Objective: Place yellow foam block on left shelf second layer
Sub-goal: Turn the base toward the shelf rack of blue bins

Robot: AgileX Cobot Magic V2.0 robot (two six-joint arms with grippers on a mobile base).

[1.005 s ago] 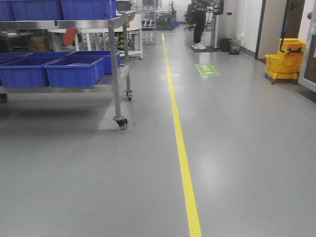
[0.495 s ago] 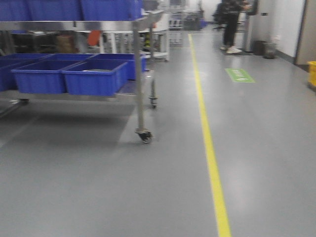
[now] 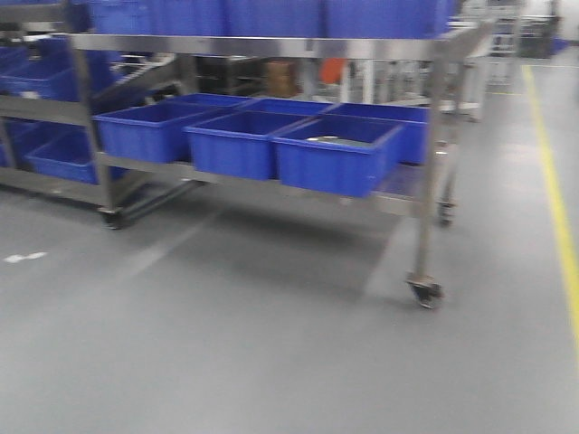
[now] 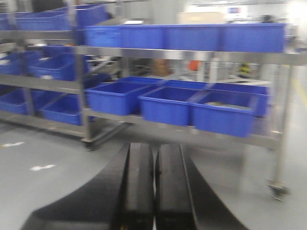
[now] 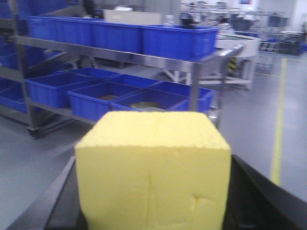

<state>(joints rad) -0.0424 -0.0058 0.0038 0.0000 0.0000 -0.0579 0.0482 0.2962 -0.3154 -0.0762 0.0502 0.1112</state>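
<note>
Holding claw: the right claw (image 5: 154,218) clamps the yellow foam block (image 5: 153,163). Its black fingers (image 5: 261,203) show only as dark edges low on either side of the block.
Yellow foam block: a bright, matte cube with rounded edges fills the lower middle of the right wrist view. A faint seam runs over its top and down its front face. It is held in the air, well apart from the rack and resting on no shelf.
Left claw: the left claw (image 4: 154,153) has its 2 fingers nearly closed with nothing between them, and it points toward the rack.
Rack: a steel rack (image 3: 271,45) on wheels stands on the grey floor (image 3: 226,362) with 2 layers in view.
Bins: 3 blue bins (image 3: 335,158) sit side by side along the front of the lower layer, with more behind them. Another row of blue bins lines the upper layer.
Wheel: a caster (image 3: 425,291) shows under the rack's right front post.
Second rack: another steel rack (image 3: 54,99) with blue bins stands just beside the first, at the left edge.
Yellow line: a painted stripe (image 3: 556,208) runs along the floor to the right of the rack.
Sharpness: all 3 views are blurred, so what lies inside the bins cannot be told.
</note>
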